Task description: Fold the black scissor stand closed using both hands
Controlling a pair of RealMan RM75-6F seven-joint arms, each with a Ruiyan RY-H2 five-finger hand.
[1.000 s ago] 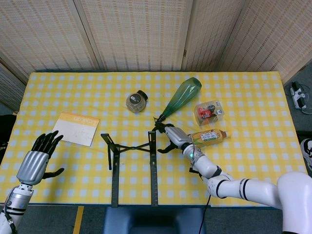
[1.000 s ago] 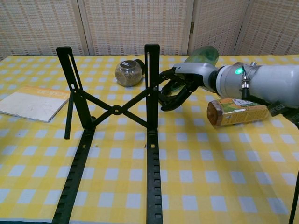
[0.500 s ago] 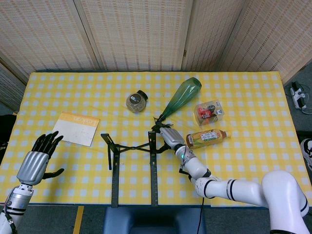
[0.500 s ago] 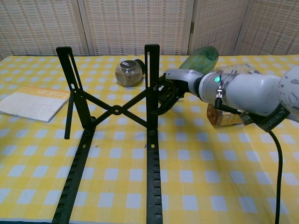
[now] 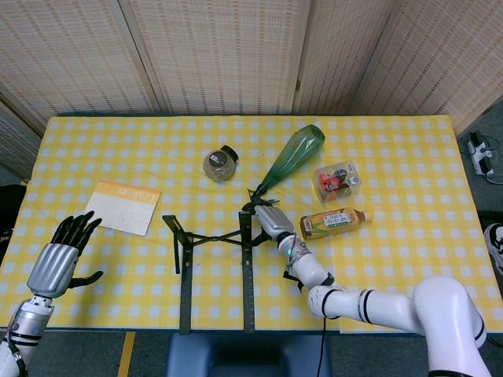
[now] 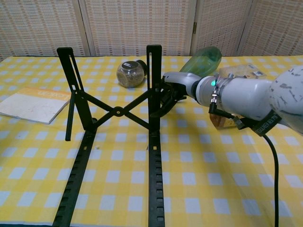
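The black scissor stand (image 6: 118,112) stands open on the yellow checked table (image 5: 393,259), its two uprights apart and joined by crossed links, its two long notched rails running toward the near table edge. The right hand (image 6: 171,92) is against the right-side upright, its dark fingers (image 6: 165,100) curled in around the post about halfway up (whether they truly clamp it or only touch it, I cannot tell from either view). The left hand (image 5: 63,253) is well apart from the stand, out at the table's near left edge, fingers spread and holding nothing.

Just behind the right hand lies a green bottle (image 5: 291,157) on its side, its neck pointing at the hand. Just beside the right wrist, on its outer side, lies a tea bottle (image 5: 334,221) with an orange label, and beyond that a small clear box (image 5: 336,179) with red contents. A round glass jar (image 5: 219,164) sits beyond the stand, near the right hand. A cream booklet (image 5: 122,207) lies between the left hand and the stand's left upright.
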